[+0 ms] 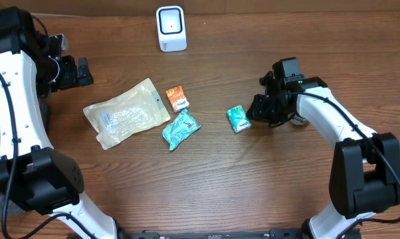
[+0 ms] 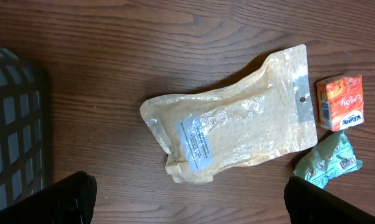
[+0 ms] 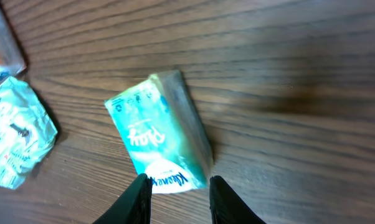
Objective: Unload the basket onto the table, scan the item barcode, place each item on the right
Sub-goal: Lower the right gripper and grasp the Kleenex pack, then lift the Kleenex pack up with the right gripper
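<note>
Overhead looks straight down; both close wrist views share the crumpled packet (image 2: pixel 327 163).

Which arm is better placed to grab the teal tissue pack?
Right. The right gripper straddles the end of the teal tissue pack; the left gripper sits far off, beyond the clear pouch.

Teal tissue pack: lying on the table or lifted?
Lying on the table: the teal tissue pack rests on the wood, jaws of the right gripper flanking one end; whether they pinch it, cannot tell.
</note>
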Available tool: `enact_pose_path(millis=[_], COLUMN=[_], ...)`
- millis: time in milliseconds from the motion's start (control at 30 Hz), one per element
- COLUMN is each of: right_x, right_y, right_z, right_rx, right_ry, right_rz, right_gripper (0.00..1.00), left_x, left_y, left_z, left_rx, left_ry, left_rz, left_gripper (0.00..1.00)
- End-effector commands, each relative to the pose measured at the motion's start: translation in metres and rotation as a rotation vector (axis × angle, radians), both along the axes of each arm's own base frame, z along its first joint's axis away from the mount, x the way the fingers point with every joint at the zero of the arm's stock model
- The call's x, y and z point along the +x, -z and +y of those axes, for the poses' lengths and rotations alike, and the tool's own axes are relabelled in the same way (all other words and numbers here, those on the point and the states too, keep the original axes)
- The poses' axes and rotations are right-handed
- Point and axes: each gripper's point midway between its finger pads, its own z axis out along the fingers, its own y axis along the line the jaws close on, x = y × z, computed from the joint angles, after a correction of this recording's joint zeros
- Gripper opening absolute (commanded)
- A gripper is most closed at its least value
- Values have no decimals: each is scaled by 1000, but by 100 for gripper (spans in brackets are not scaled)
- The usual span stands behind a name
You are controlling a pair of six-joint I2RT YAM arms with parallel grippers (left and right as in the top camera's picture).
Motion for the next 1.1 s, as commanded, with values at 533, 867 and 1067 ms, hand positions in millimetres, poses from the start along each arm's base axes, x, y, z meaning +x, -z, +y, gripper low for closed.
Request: enact_pose_path(millis=[533,867,1067], right_x=[-1,-22,-23], right_y=[41,63,44], right_z=[12,12,25], right_rx=[35,45,158], right_ry=[-119,-119,-120], right_rz=[43,112,131], right_gripper=[20,4,4], left_x=[3,3,3], left_y=[-11,-11,-11], left_z=[-4,-4,-4], left_rx=[-2,-2,-2], left_ry=[5,5,5], left_rz=[-35,-34,-34], left_gripper=[100,99,100])
